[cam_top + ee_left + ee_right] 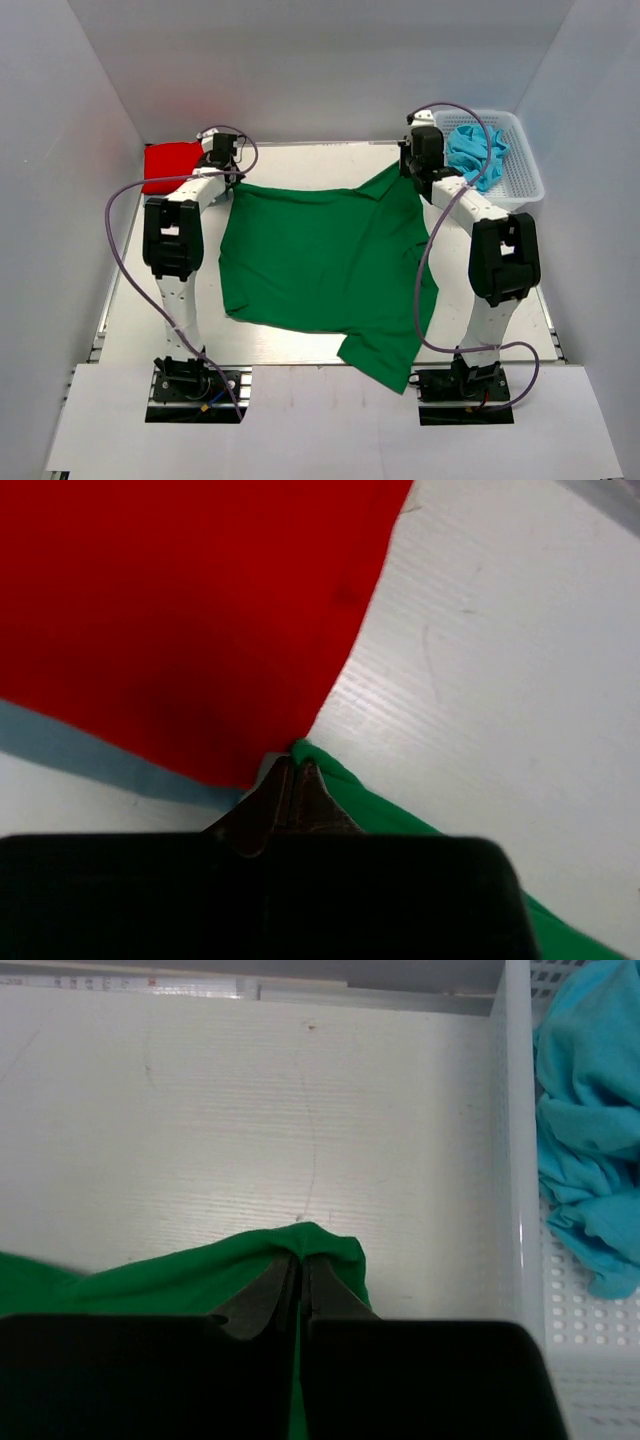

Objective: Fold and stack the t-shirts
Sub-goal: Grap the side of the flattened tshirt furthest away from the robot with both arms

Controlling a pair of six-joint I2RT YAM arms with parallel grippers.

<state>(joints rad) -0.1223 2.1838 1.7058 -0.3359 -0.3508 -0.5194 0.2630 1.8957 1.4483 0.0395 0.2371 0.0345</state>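
Your left gripper and right gripper are each clamping a far corner of the green t-shirt, apparently spreading it flat for folding.

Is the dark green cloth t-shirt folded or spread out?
Spread out: the dark green cloth t-shirt lies mostly flat across the white table.

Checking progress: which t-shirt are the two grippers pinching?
The green t-shirt, spread across the table. The red t-shirt lies at the far left; the turquoise t-shirt sits in the basket.
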